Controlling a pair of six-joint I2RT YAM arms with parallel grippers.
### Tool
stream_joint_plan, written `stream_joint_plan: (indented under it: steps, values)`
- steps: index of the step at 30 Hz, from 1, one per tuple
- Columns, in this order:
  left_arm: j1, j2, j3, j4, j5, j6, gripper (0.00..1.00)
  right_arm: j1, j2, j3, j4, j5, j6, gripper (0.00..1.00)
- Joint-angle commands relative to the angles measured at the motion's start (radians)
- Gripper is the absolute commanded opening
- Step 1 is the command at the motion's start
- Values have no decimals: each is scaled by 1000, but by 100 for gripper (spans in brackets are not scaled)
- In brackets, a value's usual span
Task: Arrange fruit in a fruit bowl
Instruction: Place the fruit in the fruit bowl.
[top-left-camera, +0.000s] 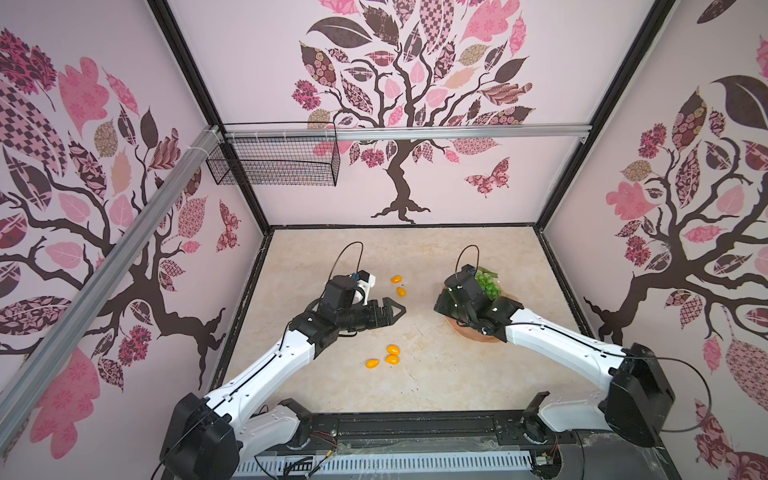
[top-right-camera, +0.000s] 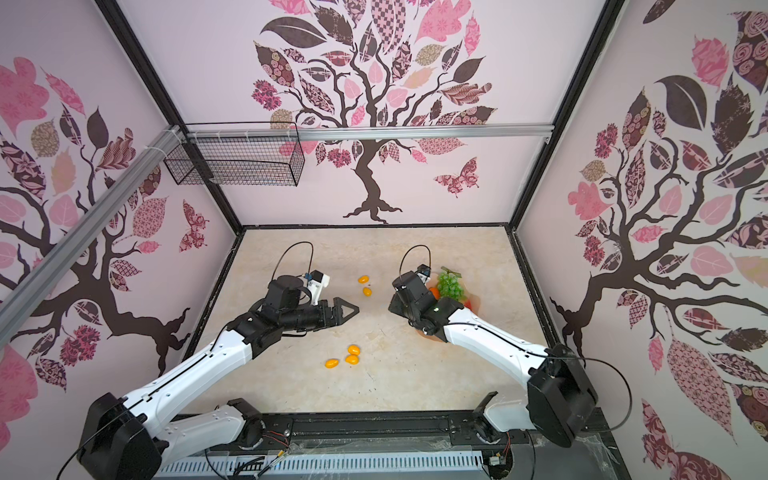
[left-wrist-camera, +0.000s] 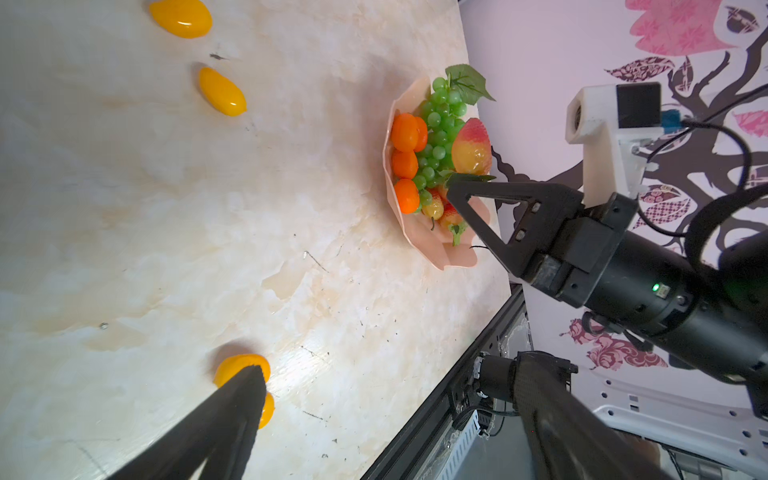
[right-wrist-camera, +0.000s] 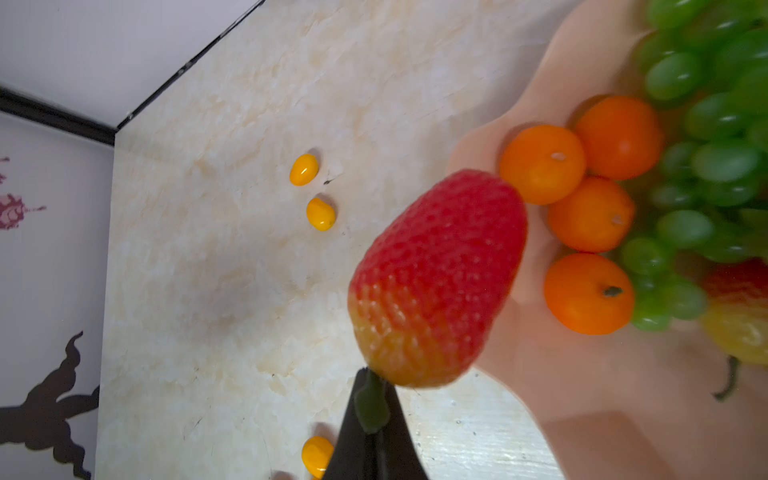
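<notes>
One strawberry (right-wrist-camera: 436, 278) is hanging from the right pincer (right-wrist-camera: 372, 386), which is clamping shut on its green stalk and holding it above the fruit bowl (left-wrist-camera: 426, 251). The bowl is sitting on the right half of the desk (top-left-camera: 457, 374). Four tangerines (right-wrist-camera: 588, 293) are lying inside it along the side facing the desk centre, touching a green grape bunch (left-wrist-camera: 436, 124). Further strawberries (left-wrist-camera: 433, 207) are resting beside the grapes. Five yellow ovals (top-left-camera: 392, 359) are lying on the desk outside the bowl, two toward the far edge and three clustered nearer the front edge. The left pincer (top-left-camera: 402, 309) is hovering over the desk between these two groups, well apart from the bowl. Its jaws are wide open and carrying nothing.
</notes>
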Motion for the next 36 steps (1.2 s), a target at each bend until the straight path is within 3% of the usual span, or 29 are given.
stream_joint_plan:
  steps: [1, 7, 15, 22, 36]
  values:
    - [-71, 57, 94, 42, -57, 14, 98, -47, -74, -32, -91, 83, 75, 0]
    - [-186, 178, 195, 52, -85, 24, 98, -119, -108, -59, -162, 81, 41, 0]
    - [-272, 306, 305, 59, -80, 28, 98, -217, -94, -35, -336, 91, -58, 0]
    - [-304, 365, 351, 56, -69, 30, 98, -231, -90, -50, -396, 178, -74, 0]
    - [-325, 407, 385, 44, -66, 31, 98, -324, -71, -146, -300, 73, -134, 0]
